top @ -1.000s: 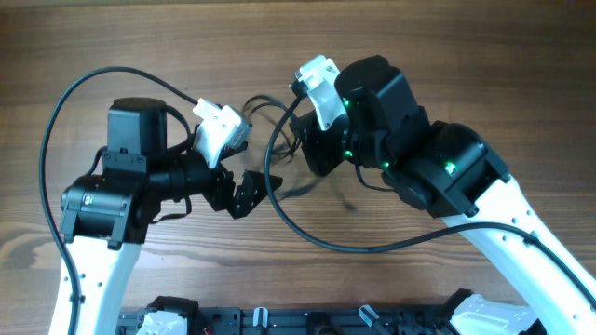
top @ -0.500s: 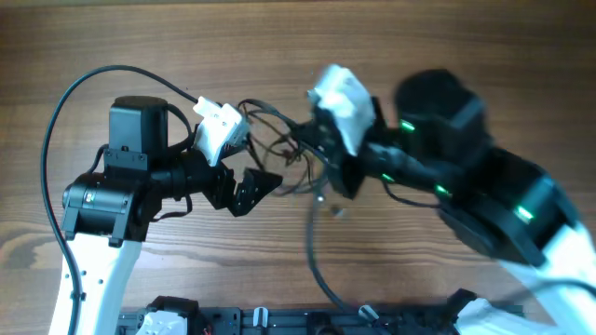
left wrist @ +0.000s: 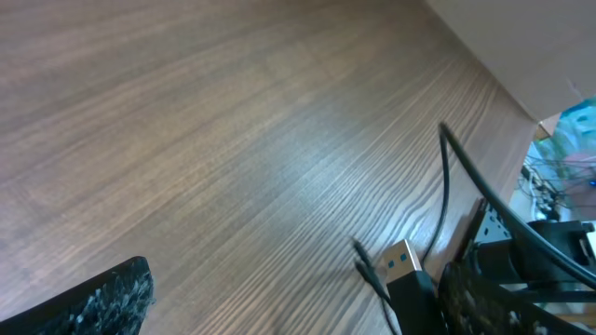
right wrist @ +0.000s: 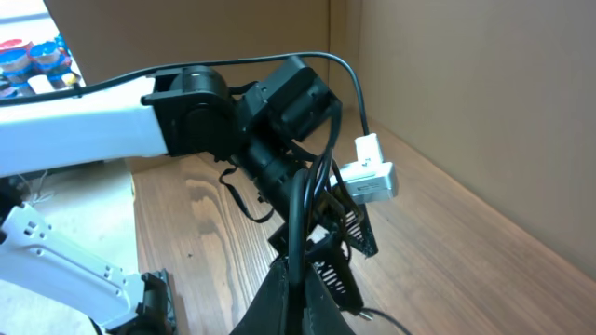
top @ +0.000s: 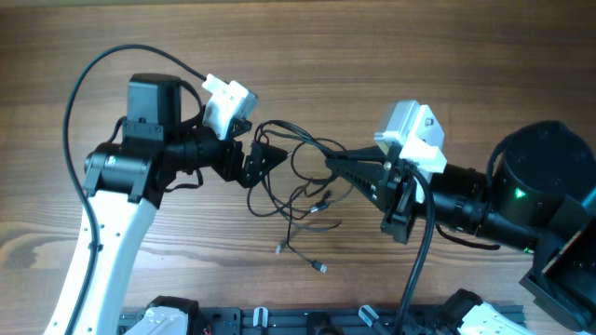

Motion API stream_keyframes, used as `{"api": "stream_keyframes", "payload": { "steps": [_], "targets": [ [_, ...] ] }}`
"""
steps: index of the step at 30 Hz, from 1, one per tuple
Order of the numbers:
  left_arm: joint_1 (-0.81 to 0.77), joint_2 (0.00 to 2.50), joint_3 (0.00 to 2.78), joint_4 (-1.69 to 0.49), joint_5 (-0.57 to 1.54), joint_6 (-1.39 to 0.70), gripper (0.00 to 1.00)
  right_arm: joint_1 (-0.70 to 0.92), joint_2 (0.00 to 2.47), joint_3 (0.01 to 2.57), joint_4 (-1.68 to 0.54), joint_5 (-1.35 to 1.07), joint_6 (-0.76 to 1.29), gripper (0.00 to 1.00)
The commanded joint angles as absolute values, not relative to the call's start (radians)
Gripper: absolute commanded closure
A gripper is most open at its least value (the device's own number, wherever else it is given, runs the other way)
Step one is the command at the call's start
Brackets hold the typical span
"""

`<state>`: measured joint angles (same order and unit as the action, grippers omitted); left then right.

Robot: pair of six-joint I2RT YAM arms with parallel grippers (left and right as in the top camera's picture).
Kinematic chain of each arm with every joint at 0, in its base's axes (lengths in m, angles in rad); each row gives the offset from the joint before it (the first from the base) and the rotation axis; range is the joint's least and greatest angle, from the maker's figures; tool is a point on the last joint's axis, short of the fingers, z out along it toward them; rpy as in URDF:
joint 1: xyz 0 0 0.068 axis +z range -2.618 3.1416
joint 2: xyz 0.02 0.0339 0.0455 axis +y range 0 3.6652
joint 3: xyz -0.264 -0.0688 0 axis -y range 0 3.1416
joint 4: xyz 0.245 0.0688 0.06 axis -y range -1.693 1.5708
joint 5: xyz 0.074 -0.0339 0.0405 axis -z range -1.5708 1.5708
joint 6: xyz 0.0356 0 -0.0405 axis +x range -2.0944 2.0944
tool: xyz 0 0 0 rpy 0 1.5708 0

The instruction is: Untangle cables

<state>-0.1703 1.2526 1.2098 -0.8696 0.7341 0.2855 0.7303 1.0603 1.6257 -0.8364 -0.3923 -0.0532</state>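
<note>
The cables (top: 300, 182) are thin dark wires in a loose tangle hanging above the wooden table between my two grippers. Small silver tips hang at the front (top: 319, 267). My right gripper (top: 337, 166) is shut on a cable strand at the tangle's right side. In the right wrist view the fingers (right wrist: 300, 272) pinch a black strand (right wrist: 307, 200) that runs up toward the left arm. My left gripper (top: 261, 163) is open at the tangle's left edge. In the left wrist view its fingers (left wrist: 298, 284) are wide apart, with a silver-tipped plug (left wrist: 402, 261) beside the right finger.
A black rail (top: 279, 321) runs along the table's front edge. The left arm's thick black cable (top: 93, 74) arcs over the table's left. Cardboard walls (right wrist: 466, 93) stand behind the table. Clutter (left wrist: 568, 140) sits beyond the table's far corner.
My right arm has swung back to the right with a strand in its grip, drawing the tangle out. My left arm has shifted slightly toward the table's far side. More loose ends now lie exposed.
</note>
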Motion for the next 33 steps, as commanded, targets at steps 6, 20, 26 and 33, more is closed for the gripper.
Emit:
{"api": "stream_keyframes", "payload": {
  "steps": [6, 20, 26, 33],
  "targets": [
    [-0.178, 1.275, 1.210, -0.757, 0.375, -0.079, 0.00, 0.731, 1.043, 1.632, -0.963, -0.255, -0.026, 0.96],
    [-0.058, 1.213, 1.210, -0.679, -0.268, -0.533, 0.00, 0.731, 1.043, 1.631, -1.348, -0.067, -0.025, 0.96],
    [0.154, 1.110, 1.210, -0.783, -0.262, -0.532, 0.00, 0.731, 1.043, 1.631, -1.348, 0.180, 0.135, 0.96],
    [0.358, 1.039, 1.210, -0.850, -0.098, -0.503, 0.00, 0.731, 1.043, 1.631, -1.347, 0.262, 0.201, 0.96]
  ]
}}
